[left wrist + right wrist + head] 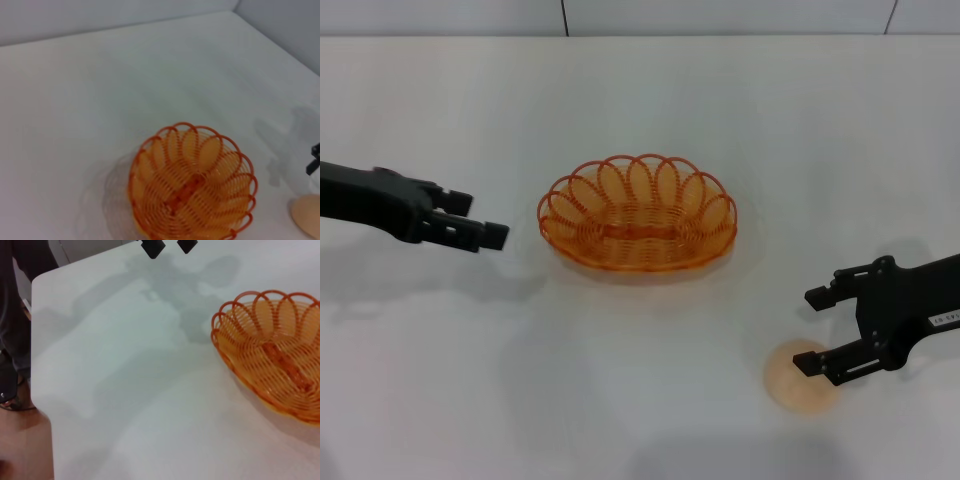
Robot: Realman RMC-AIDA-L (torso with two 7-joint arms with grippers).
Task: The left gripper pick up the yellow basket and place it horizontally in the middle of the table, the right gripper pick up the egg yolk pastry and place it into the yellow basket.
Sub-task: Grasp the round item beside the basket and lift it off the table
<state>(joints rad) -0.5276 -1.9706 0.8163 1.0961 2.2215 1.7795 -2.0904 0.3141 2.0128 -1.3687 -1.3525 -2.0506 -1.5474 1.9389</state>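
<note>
The yellow basket sits upright on the white table, open side up, its looped rim and coiled sides plain to see and nothing inside it. Its shadow falls on the tabletop just beside it. The egg yolk pastry lies on the table near the basket, apart from it. A black bit of the right gripper shows close above the pastry.

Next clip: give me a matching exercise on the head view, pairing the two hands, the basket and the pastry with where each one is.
Things:
1. left hand
2. right hand
3. yellow basket
4. egg yolk pastry

Places:
A. mid-table, empty
B. partly under the lower finger of a hand
C. beside the basket, clear of its rim
D. open, over the pastry

Pairs: 1-C, 2-D, 3-A, 4-B
</note>
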